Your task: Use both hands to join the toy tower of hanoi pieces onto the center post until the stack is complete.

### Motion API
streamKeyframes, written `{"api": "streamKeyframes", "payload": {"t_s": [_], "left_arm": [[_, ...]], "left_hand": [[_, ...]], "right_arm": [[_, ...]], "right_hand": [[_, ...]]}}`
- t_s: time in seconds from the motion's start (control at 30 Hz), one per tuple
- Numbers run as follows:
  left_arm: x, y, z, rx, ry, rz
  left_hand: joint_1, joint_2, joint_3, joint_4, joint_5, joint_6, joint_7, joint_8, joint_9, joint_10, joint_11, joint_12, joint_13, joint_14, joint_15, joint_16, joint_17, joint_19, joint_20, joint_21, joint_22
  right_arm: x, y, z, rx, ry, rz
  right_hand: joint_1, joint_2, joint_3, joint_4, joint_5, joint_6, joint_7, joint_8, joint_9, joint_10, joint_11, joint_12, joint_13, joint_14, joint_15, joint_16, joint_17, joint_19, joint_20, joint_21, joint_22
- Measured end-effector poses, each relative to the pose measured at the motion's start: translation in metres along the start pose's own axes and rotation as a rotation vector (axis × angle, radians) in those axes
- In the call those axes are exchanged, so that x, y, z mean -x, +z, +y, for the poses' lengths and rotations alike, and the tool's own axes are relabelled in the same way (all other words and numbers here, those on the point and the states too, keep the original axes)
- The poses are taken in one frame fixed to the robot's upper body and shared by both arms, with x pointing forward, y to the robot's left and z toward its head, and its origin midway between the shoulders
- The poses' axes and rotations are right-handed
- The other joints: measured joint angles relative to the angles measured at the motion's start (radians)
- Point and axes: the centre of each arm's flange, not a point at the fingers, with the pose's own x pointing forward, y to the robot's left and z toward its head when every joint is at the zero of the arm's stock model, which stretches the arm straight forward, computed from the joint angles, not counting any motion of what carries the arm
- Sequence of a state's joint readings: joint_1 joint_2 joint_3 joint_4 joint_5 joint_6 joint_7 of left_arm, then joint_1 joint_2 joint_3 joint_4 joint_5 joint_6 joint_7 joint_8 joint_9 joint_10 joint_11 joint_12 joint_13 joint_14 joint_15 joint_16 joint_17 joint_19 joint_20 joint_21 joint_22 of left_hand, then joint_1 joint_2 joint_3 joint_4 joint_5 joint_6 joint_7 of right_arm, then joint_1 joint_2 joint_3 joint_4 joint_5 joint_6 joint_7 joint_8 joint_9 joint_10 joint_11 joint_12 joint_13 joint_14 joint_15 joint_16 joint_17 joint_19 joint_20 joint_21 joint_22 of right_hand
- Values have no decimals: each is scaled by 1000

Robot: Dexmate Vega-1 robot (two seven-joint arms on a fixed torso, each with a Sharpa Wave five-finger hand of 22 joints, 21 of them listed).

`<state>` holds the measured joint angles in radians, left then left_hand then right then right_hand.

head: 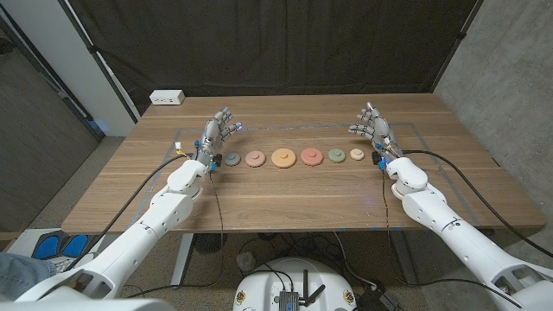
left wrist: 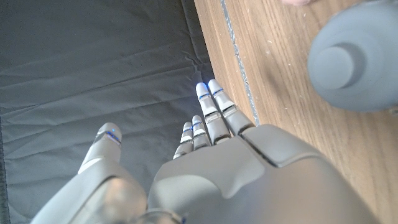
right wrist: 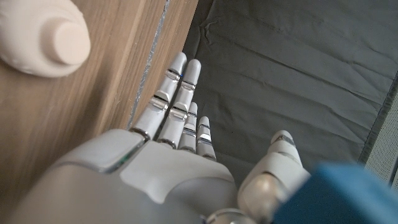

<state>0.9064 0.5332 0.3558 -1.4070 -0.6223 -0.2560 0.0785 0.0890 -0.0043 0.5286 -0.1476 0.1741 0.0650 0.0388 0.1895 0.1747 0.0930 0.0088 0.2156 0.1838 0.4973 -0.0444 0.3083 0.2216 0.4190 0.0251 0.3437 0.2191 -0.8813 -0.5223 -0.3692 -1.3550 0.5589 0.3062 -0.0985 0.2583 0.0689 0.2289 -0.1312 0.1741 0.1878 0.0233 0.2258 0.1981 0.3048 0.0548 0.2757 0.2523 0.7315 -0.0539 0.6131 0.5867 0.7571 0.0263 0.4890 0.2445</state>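
Six round toy discs lie in a row across the middle of the wooden desk (head: pixel 285 194), their line running end to end between the hands. Left hand (head: pixel 216 134) stands beside the grey-blue knobbed disc (head: pixel 232 159), fingers (left wrist: pixel 214 109) loosely spread, holding nothing. Right hand (head: pixel 373 127) stands beside the small cream knobbed disc (head: pixel 357 155), fingers (right wrist: pixel 177 93) likewise apart. Discs look smooth, matte, moulded. I cannot make out a center post.

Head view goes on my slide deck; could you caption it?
Six toy pieces lie in a row on the wooden table, flanked by the open left hand and right hand.
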Motion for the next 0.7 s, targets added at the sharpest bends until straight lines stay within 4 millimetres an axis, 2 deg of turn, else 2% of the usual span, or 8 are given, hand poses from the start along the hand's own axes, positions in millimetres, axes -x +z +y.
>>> {"api": "streamKeyframes", "payload": {"t_s": [0.2,0.3,0.37,0.47,0.7], "left_arm": [[-1,-2,2,-2,7,4],[-1,-3,3,-6,10,7],[-2,-4,4,-7,12,7],[-2,-5,5,-5,16,5],[-3,-7,6,-9,23,2]], "left_hand": [[-2,2,0,0,0,8,8,0,0,19,4,0,0,68,-8,34,20,45,-7,32,15],[-2,2,0,0,0,16,6,0,0,27,2,0,0,97,-11,49,29,65,-12,46,22],[-2,2,0,0,0,21,10,0,0,31,6,0,0,107,-11,55,34,71,-11,53,27],[-2,2,0,0,0,31,10,0,0,39,14,0,0,109,-13,55,41,80,-12,60,30],[8,11,-6,-6,0,45,15,8,0,58,25,8,0,164,-18,94,67,127,-27,96,52]], "right_arm": [[-2,-2,4,0,-6,2],[-3,-3,6,1,-11,4],[-3,-3,7,1,-12,6],[-4,-4,9,1,-15,8],[-7,-8,12,-2,-24,13]], "right_hand": [[0,0,-3,-3,0,18,-3,0,4,12,-1,2,21,74,-36,91,79,53,-18,54,41],[8,8,1,-7,0,22,-7,0,5,21,-4,2,28,89,-45,128,114,75,-31,77,59],[20,-4,-2,-10,0,23,-9,0,4,24,-3,2,34,99,-43,158,144,93,-36,96,75],[25,1,-3,-11,0,29,-3,0,4,24,-3,2,43,106,-47,212,202,115,-50,131,107],[36,-9,-6,-8,0,45,-5,0,9,35,0,2,57,135,-55,293,286,143,-71,186,160]]}}
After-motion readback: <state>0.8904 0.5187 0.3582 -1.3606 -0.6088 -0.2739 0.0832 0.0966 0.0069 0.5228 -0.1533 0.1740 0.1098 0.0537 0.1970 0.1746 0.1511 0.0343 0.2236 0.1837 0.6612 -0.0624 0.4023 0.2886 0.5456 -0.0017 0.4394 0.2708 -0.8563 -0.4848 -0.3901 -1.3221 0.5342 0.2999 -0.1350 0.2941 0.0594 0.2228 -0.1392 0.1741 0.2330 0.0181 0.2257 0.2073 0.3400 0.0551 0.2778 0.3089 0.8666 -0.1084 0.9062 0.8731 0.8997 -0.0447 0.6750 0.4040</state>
